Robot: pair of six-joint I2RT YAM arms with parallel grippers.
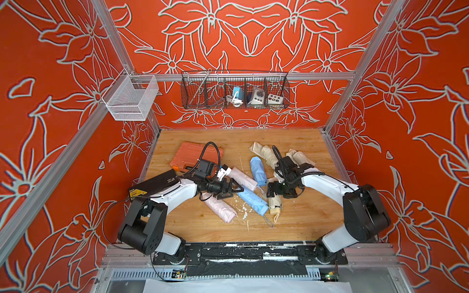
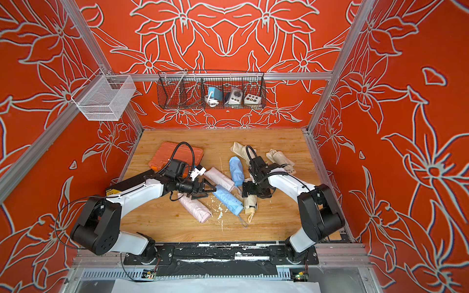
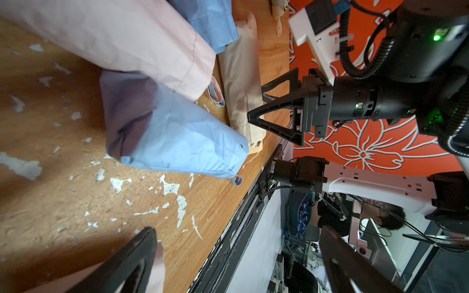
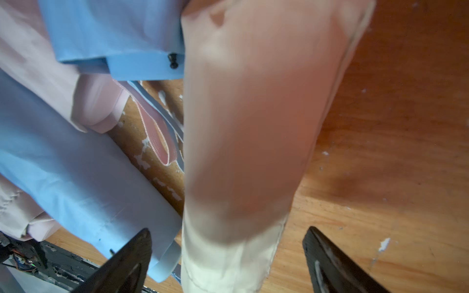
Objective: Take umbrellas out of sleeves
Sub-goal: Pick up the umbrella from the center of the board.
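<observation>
At the far left of the counter [image 1: 317,215] an orange tool case [image 1: 189,153] is lying flat. The left hand [image 1: 232,190] is hovering with its jaws standing wide apart and gripping nothing. It is hanging above the near pink umbrella [image 1: 220,210], which is lying in its smooth sleeve. In the left wrist view a pink edge is showing just beside one finger [image 3: 142,253]. The far pink umbrella [image 1: 242,177] is lying just behind that hand, also sleeved.

Further right, the near blue umbrella [image 1: 253,200] is lying slantwise in its sleeve, and the far blue umbrella [image 1: 257,168] is lying behind it. Just beside them, a cream umbrella [image 1: 274,204] is pointing its handle toward the front edge.

The right hand [image 4: 228,229] is hanging over this cream umbrella. Its jaws are spread to either side of the cream sleeve [image 4: 241,126] and are not clamping it. Behind that hand, the pleated cream umbrellas [image 1: 264,152] are lying near the back right.
</observation>
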